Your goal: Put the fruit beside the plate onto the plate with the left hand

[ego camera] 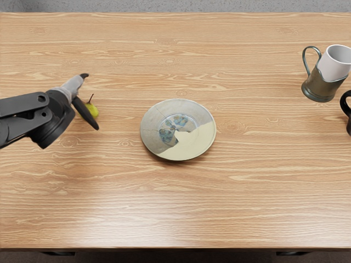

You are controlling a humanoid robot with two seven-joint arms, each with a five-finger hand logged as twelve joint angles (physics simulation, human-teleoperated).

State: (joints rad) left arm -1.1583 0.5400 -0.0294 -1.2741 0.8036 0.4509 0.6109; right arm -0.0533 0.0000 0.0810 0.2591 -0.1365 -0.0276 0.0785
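Left hand (70, 99) hovers over the desk (175, 208), fingers (75, 83) spread and holding nothing, the yellow-green fruit (92, 110) just beside one dark finger. The plate (149, 121) lies apart from it.

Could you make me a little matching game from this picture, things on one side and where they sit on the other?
1 fruit
2 plate
3 white cup
4 black mug

A middle of the table
B right edge, partly out of view
C inside the grey mug
D left of the plate, beside the left hand

Pairs: 1-D, 2-A, 3-C, 4-B
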